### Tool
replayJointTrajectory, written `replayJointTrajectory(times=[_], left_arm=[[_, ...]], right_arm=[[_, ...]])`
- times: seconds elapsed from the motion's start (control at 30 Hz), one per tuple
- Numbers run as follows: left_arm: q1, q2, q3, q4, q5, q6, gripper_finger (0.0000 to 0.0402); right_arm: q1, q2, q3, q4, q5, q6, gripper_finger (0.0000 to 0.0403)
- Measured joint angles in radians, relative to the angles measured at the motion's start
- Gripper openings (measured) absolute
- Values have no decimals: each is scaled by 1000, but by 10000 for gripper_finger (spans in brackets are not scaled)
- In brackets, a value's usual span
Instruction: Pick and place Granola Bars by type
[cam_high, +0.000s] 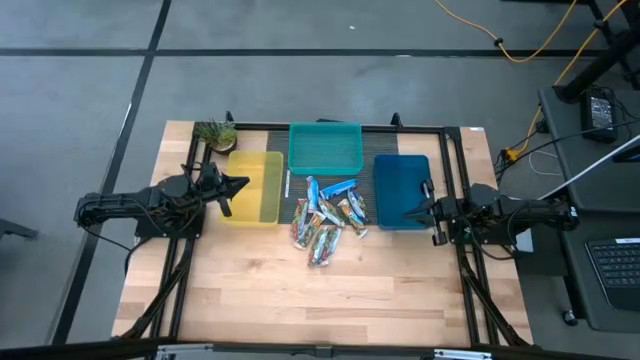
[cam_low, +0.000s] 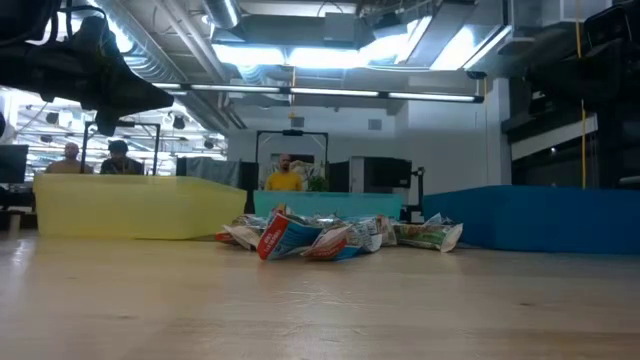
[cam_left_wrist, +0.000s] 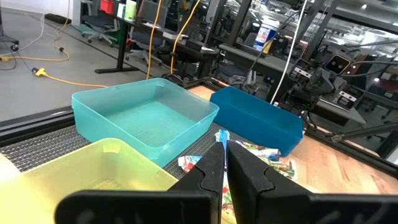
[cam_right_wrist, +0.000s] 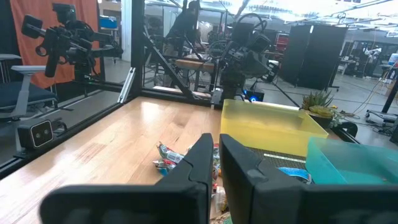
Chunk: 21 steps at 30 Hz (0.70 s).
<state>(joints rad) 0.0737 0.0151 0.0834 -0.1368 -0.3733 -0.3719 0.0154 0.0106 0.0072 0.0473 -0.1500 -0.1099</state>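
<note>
The granola bars (cam_high: 328, 215) lie in a loose heap at the table's middle, between the three bins. Blue-white, reddish-brown and tan-green wrappers overlap, resting on the wood and on one another. They also show in the low view as a pile (cam_low: 330, 235). My left gripper (cam_high: 243, 184) hovers shut over the yellow bin's (cam_high: 255, 187) left side, pointing toward the heap. My right gripper (cam_high: 407, 214) hovers shut over the near part of the blue bin (cam_high: 402, 185), also pointing at the heap. In each wrist view, bars (cam_left_wrist: 261, 152) (cam_right_wrist: 171, 158) lie beyond the fingers.
A teal bin (cam_high: 325, 147) stands at the far side behind the heap. A small potted plant (cam_high: 215, 133) sits at the far left corner. Bare wood (cam_high: 320, 290) stretches toward the near edge. People (cam_low: 285, 178) show in the room beyond the table.
</note>
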Motion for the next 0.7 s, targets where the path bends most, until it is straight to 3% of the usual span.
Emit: replayJointTrajectory(times=[0.6,0.7], left_arm=[[0,0,0,0,0,0,13],[0,0,0,0,0,0,13]], right_arm=[[0,0,0,0,0,0,33],[0,0,0,8,21,-65,33]])
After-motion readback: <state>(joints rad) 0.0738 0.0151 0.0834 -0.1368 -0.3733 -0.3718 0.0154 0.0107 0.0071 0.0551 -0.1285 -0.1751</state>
